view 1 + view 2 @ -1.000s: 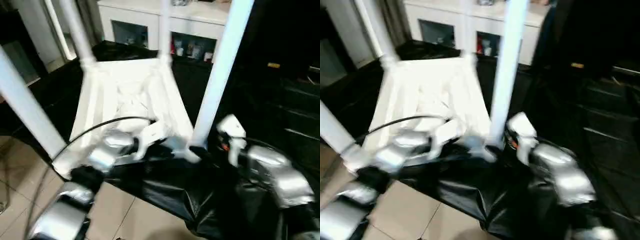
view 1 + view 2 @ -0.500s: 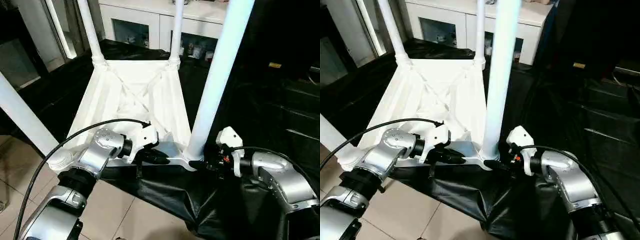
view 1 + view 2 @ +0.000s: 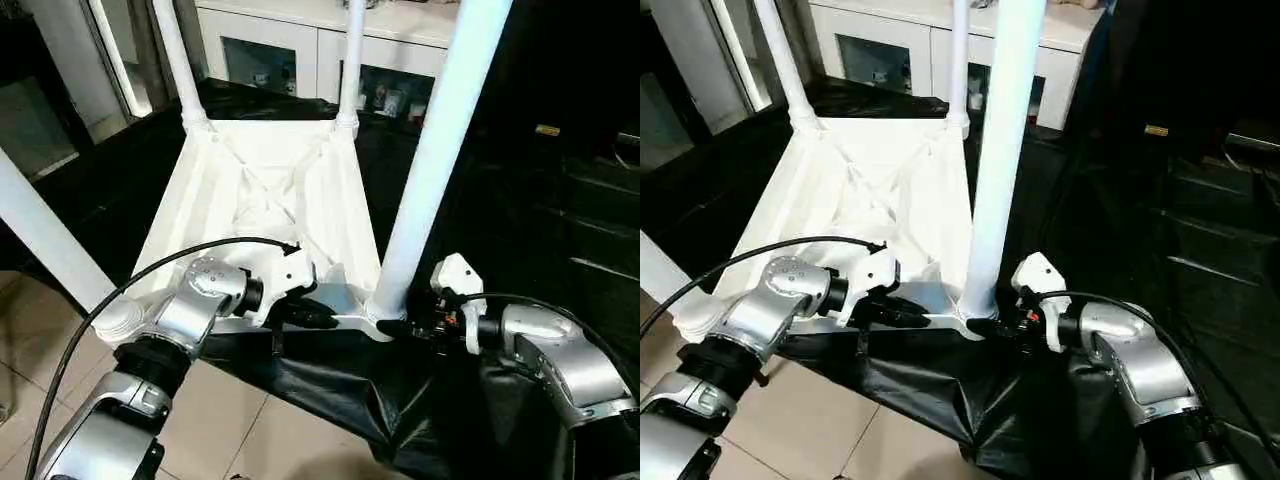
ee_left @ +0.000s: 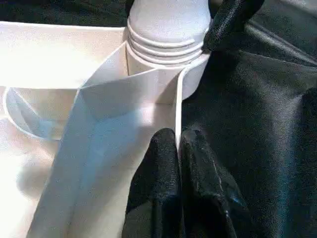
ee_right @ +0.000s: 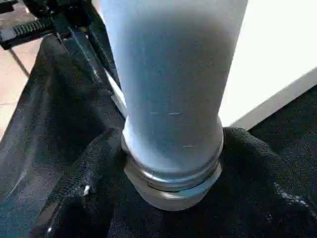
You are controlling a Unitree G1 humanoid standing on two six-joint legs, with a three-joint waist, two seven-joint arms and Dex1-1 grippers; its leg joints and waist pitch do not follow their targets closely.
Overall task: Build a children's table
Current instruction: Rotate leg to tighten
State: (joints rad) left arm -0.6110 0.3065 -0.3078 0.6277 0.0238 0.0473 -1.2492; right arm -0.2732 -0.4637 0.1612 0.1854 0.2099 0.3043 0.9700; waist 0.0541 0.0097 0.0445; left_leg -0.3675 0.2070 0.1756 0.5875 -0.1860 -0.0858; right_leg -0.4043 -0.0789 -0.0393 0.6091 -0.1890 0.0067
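Left wrist view: no writing (table point(image 4: 74, 54)).

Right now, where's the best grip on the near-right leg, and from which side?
Low on the near-right leg, just above its threaded collar at the tabletop corner socket, coming from the robot's right. The tube is round and upright there, and the right gripper already straddles that spot.

Black sheet point(image 3: 330, 400) — upturned table point(image 3: 270, 190)
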